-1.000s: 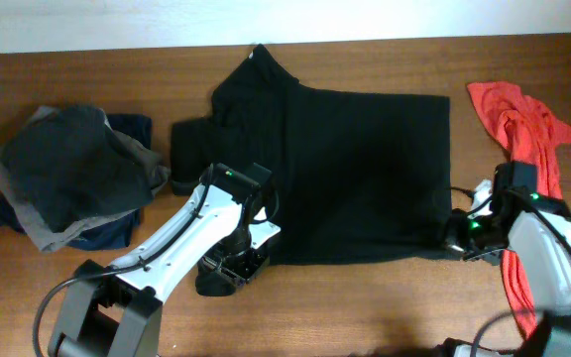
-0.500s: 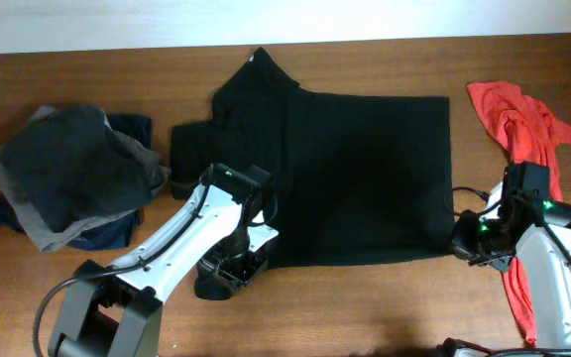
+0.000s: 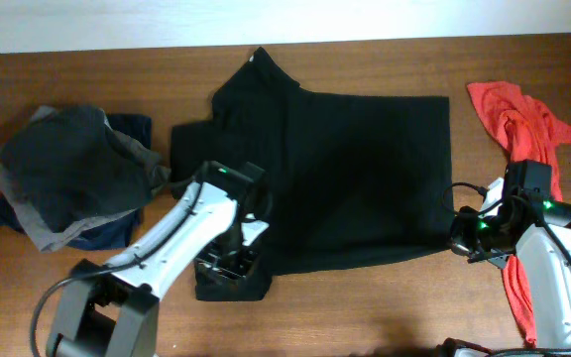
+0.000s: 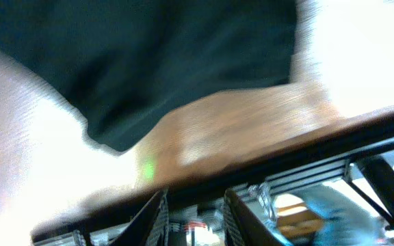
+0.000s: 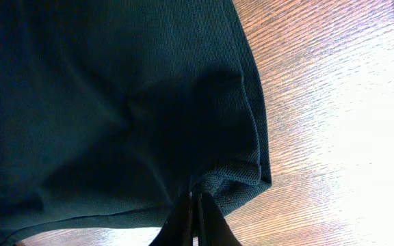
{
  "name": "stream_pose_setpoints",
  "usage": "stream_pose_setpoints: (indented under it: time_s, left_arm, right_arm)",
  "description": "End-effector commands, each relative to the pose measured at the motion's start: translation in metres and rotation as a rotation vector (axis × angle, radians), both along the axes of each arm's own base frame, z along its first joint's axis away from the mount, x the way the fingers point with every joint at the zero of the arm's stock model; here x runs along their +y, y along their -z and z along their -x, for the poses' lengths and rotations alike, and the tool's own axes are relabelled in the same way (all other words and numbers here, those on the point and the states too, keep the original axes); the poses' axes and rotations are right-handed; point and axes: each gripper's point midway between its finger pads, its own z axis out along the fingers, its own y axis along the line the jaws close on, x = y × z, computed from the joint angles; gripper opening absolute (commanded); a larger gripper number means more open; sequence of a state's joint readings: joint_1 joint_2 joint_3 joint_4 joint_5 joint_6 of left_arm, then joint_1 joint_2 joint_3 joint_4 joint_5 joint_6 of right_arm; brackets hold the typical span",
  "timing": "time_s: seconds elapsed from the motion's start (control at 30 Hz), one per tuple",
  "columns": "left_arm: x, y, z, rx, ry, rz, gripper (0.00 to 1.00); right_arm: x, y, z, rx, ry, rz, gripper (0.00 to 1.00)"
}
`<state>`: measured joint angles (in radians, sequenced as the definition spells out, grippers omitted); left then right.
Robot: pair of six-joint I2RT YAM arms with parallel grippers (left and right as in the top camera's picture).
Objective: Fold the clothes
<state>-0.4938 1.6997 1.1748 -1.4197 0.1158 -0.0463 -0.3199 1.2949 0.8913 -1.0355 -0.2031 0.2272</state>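
Lying flat in the middle of the brown wooden counter [image 3: 385, 312], the black T-shirt [image 3: 365, 169] is spread with its collar toward the left. A small white mark [image 3: 257, 57] sits at the tip of the far sleeve, too small to read. On the robot's left there is a soft pile of charcoal, grey and navy pieces [image 3: 67, 183], and on its right a crumpled red-orange shirt [image 3: 518, 114] lies beside the right arm.

The right wrist view shows what the overhead view cannot: the black T-shirt [image 5: 101, 89] has a fine woven texture and a stitched hem, and the counter [image 5: 320, 82] has clear wood grain. There the right claw [image 5: 193, 213] has its fingers pressed together on the lower hem corner, which is bunched up. From above, the right claw [image 3: 467, 238] is at this same corner.

The left claw [image 3: 228, 270] is over the near left corner of the shirt. The left wrist view is strongly blurred; the left claw [image 4: 195, 208] seems to have its fingers apart, with nothing between them, and dark cloth lies further off.
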Motion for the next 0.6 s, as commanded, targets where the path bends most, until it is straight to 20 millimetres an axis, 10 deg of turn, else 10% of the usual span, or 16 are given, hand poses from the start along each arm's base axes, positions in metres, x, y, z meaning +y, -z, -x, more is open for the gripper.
stream_pose_setpoints:
  time_s: [0.0, 0.1, 0.2, 0.37, 0.57]
  left_arm:
    - [0.042, -0.016, -0.011, -0.057, -0.203, -0.134, 0.23]
    - [0.068, -0.031, -0.015, -0.120, -0.369, -0.111, 0.24]
    - [0.084, -0.042, -0.017, -0.214, -0.548, -0.006, 0.46]
    - [0.068, -0.029, -0.015, -0.231, -0.660, 0.199, 0.60]
    - [0.035, 0.009, 0.000, -0.073, -0.783, 0.346, 0.55]
  right_arm:
    - [-0.003, -0.006, -0.003, -0.021, -0.011, 0.025, 0.04]
    - [-0.002, -0.006, -0.001, -0.013, -0.012, 0.022, 0.04]
    - [-0.001, -0.005, 0.001, -0.006, -0.012, 0.021, 0.04]
    - [-0.001, -0.005, 0.001, -0.007, -0.012, 0.020, 0.04]
    - [-0.001, -0.005, 0.002, -0.003, -0.012, 0.019, 0.04]
